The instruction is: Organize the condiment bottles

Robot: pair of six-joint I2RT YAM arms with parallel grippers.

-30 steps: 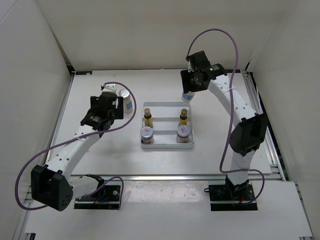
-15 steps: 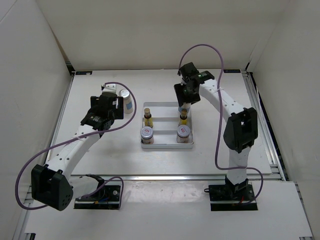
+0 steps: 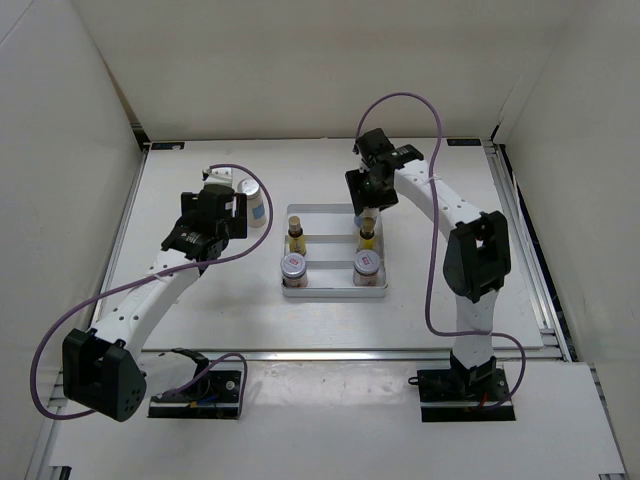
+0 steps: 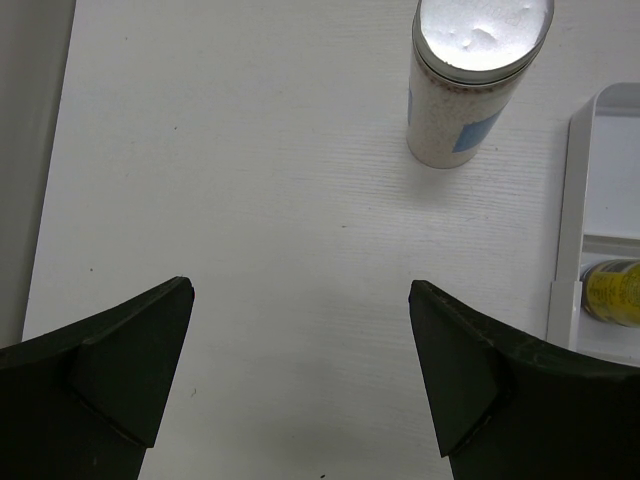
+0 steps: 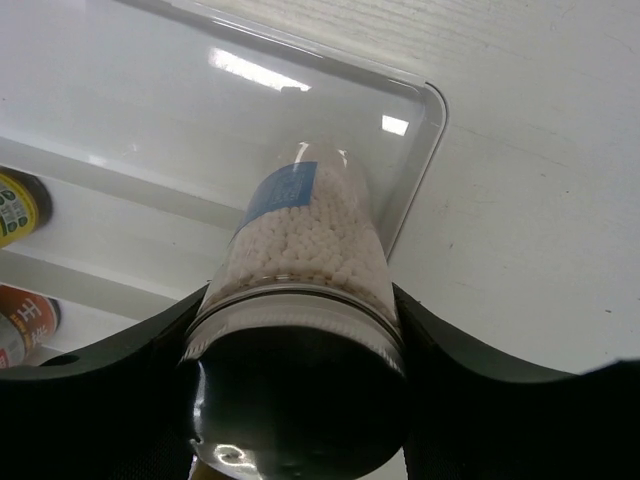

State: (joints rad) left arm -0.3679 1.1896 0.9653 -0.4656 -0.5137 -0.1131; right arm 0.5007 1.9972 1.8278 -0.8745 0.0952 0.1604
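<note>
Blue-labelled white bottle (image 5: 300, 240), its print unreadable, sits clamped in the right claw (image 5: 300, 345); left claw (image 4: 300, 300) gapes.

A white tray (image 3: 335, 291) (split into compartments) sits on the white table (image 3: 330, 325).

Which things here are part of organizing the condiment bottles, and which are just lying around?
Job: held white bottle, other white bottle, two slim yellow bottles, two squat jars, tray.
Lying about: nothing.
</note>
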